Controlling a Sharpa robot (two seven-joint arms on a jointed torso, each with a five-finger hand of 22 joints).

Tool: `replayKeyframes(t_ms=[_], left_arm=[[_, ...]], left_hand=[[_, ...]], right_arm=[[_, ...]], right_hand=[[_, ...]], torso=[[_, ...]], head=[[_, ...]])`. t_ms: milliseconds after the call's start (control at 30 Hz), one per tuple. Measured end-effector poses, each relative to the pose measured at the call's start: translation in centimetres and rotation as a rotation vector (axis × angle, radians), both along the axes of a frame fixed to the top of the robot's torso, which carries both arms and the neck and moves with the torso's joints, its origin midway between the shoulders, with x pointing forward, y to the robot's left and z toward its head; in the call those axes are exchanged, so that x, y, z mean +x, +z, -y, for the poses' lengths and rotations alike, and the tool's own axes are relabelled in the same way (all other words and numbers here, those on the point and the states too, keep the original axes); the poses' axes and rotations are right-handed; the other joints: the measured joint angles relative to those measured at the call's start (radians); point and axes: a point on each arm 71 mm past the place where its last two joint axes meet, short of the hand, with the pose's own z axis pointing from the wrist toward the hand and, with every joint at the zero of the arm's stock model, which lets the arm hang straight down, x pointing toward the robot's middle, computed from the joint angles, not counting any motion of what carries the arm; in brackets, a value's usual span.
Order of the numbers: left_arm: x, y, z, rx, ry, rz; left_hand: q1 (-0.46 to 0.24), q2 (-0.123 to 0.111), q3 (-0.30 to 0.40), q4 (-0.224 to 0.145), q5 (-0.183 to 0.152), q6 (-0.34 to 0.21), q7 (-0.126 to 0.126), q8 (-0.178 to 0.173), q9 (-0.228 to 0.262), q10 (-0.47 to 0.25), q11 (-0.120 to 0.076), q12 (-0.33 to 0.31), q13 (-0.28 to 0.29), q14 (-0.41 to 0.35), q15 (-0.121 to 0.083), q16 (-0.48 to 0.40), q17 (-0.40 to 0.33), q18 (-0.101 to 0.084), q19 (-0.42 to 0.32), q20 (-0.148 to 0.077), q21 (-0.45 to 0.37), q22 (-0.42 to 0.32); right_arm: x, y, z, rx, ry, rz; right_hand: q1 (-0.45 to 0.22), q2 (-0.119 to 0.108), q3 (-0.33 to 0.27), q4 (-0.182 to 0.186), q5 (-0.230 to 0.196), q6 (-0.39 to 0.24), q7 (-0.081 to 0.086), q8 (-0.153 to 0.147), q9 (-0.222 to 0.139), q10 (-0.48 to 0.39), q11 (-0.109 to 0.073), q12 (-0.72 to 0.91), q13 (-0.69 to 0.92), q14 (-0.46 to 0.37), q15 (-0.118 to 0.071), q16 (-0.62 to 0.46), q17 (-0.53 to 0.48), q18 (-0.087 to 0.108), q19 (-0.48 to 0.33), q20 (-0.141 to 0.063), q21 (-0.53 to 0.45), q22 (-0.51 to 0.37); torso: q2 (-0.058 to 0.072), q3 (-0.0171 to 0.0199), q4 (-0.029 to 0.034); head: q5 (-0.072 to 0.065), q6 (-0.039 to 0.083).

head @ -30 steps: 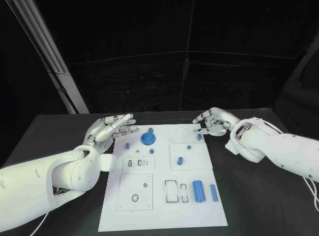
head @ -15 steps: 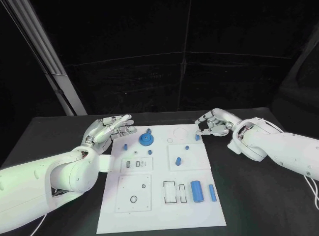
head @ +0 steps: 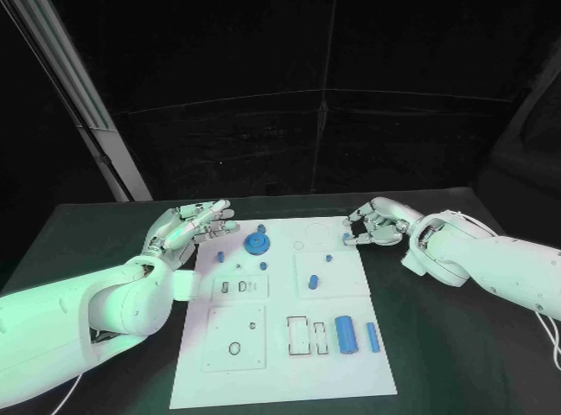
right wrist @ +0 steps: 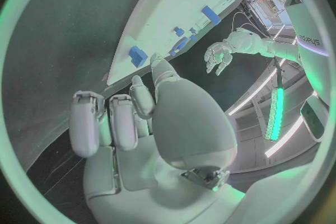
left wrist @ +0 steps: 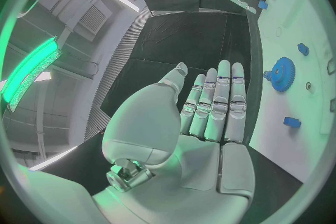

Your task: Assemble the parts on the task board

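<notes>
- While I watch from the head camera, the task board (head: 286, 346) lies flat in the middle of the black desk (head: 455, 346), long side running away from me, with blue parts scattered over it.
- My right hand (head: 370, 222) sits at the board's far right corner, fingers curled in over a small blue part (head: 350, 241) that lies at the board's edge there. In the right wrist view that part (right wrist: 138, 56) is just beyond a fingertip; I cannot tell whether it is pinched or merely touched.
- My left hand (head: 193, 226) hovers off the board's far left corner, fingers straight, apart and holding nothing; the left wrist view shows its open palm (left wrist: 203, 123) the same way.
- Nearest the left hand is the blue gear (head: 258, 242), on the board's far half, near the fingertips but apart from them. A small blue peg (head: 220, 257) lies just nearer, by the left edge.
- Further parts: a small one (head: 264, 266) below the gear, an oval one (head: 314, 281) mid-board, then a thick cylinder (head: 347, 335) and a thin bar (head: 372, 336) side by side toward the near right.
- Bare desk shows on both sides of the board and beyond its far edge; both forearms come in over that free surface.
- Slots and holes in the board's near half are too small for me to read, and the right hand's fingers hide the spot under them.
</notes>
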Motion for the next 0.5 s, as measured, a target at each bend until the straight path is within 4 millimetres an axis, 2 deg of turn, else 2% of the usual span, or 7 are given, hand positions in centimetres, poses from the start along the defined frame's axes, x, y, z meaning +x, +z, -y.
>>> replayKeyframes(t_ms=[267, 500], left_arm=[[-0.01, -0.03, 0.05, 0.0, -0.001, 0.0], [-0.02, -0.05, 0.08, 0.0, -0.002, -0.001]], left_hand=[[0.0, 0.0, 0.0, 0.0, 0.0, 0.0, 0.0, 0.0, 0.0, 0.0, 0.0, 0.0, 0.0, 0.0, 0.0, 0.0, 0.0, 0.0, 0.0, 0.0, 0.0, 0.0], [0.0, 0.0, 0.0, 0.0, 0.0, 0.0, 0.0, 0.0, 0.0, 0.0, 0.0, 0.0, 0.0, 0.0, 0.0, 0.0, 0.0, 0.0, 0.0, 0.0, 0.0, 0.0]], right_arm=[[0.02, -0.51, -0.24, -0.016, 0.01, -0.01], [0.1, -0.88, -0.4, -0.031, 0.013, -0.013]], right_hand=[[0.011, 0.003, 0.003, -0.008, 0.0, 0.0, 0.0, 0.0, 0.001, 0.0, 0.0, 0.0, 0.003, 0.0, 0.0, 0.0, 0.0, 0.0, 0.0, 0.0, 0.0, 0.0], [0.032, 0.024, 0.016, -0.027, -0.017, 0.008, 0.0, 0.004, 0.003, 0.0, 0.0, 0.005, 0.007, 0.0, 0.0, 0.0, 0.0, 0.0, 0.0, 0.0, 0.0, 0.0]], torso=[[0.0, 0.0, 0.0], [-0.001, 0.0, 0.0004]], head=[[0.001, -0.001], [0.0, -0.005]])
